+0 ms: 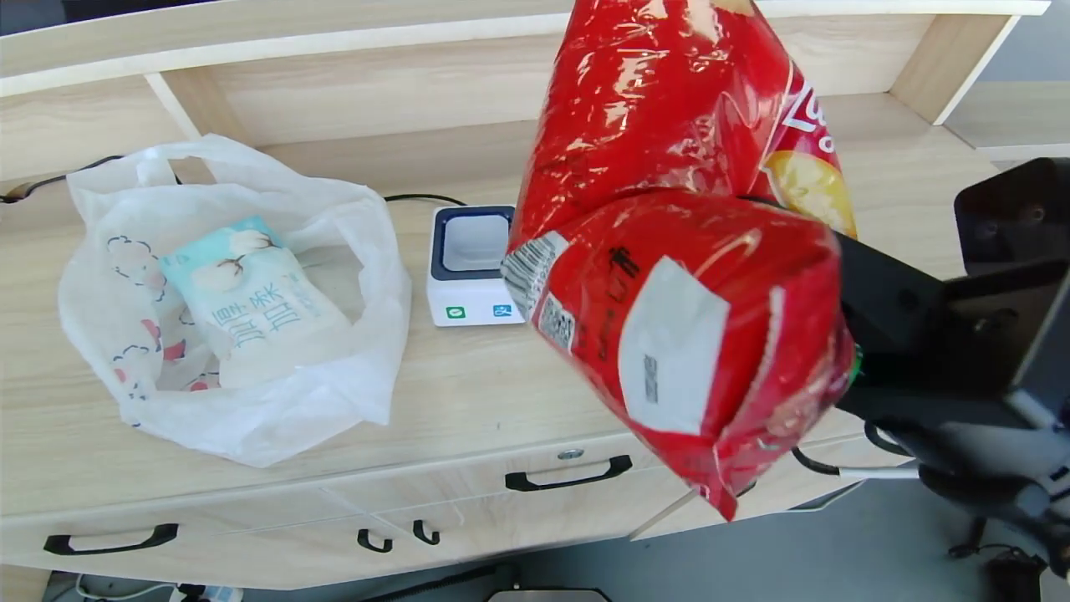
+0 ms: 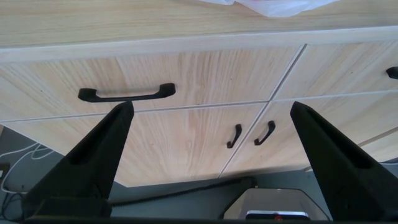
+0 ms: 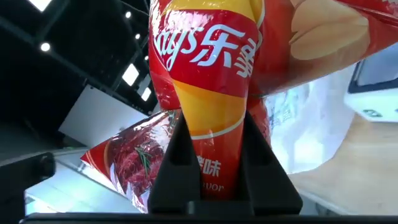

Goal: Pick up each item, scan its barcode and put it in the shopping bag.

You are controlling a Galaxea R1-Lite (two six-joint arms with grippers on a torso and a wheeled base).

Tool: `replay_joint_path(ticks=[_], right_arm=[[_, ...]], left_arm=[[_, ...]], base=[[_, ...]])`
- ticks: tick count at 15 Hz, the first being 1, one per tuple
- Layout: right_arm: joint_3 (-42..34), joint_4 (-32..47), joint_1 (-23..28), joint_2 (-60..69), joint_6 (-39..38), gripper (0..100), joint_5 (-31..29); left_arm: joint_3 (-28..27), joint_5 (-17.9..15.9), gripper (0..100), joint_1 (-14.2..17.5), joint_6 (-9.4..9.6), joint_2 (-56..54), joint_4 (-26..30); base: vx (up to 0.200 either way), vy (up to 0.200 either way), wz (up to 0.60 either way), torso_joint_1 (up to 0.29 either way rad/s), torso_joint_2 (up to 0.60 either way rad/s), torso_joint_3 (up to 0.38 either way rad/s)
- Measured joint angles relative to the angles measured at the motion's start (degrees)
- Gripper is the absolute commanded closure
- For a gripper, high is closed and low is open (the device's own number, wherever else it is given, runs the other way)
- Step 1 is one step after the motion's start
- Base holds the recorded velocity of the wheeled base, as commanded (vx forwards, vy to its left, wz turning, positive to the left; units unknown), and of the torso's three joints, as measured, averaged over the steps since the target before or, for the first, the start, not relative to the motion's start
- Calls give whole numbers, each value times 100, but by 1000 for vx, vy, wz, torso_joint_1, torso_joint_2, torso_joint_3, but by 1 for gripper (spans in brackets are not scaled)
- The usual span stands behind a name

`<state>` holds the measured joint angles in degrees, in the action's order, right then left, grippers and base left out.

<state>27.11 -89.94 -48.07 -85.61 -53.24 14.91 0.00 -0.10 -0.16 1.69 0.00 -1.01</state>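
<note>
In head view the chip bag [image 1: 694, 251] hangs in the air at centre-right of frame, running from top edge to lower middle and creased across its waist. The right gripper [image 3: 214, 134] pinches it there, fingers [image 3: 174, 168] pressed on both sides of the yellow-red panel. The bag's barcode [image 1: 524, 269] sits on its left edge, overlapping the right rim of the scanner [image 1: 470, 263]. Scanner is mid-frame on the counter [image 1: 501, 393], window up, w/ a cable running off behind it. At left of frame the shopping bag [image 1: 251, 418] lies w/ mouth gaping and a tissue pack [image 1: 251, 293] inside. Its right edge is near the scanner w/ a narrow bare strip btwn; its lower hem is close to the counter's front edge. Bare wood runs from the scanner's front down to that edge. A raised back ledge [image 1: 334, 92] closes off the top of frame. Below the counter lip the left gripper [image 2: 211, 106] is spread wide, nothing btwn its fingers, facing the drawer fronts [image 2: 186, 134]
</note>
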Motion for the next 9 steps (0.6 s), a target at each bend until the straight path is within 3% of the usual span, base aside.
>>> replay_joint_path(ticks=[3, 9], right_arm=[[-418, 0, -430, 393, -484, 100, 2], [-294, 4, -512, 590, -1089, 100, -2]], left_arm=[[0, 2, 0, -2, 27, 0, -21], [0, 0, 0, 0, 27, 0, -22]], base=[[0, 0, 0, 0, 0, 0], [0, 0, 0, 0, 0, 0]])
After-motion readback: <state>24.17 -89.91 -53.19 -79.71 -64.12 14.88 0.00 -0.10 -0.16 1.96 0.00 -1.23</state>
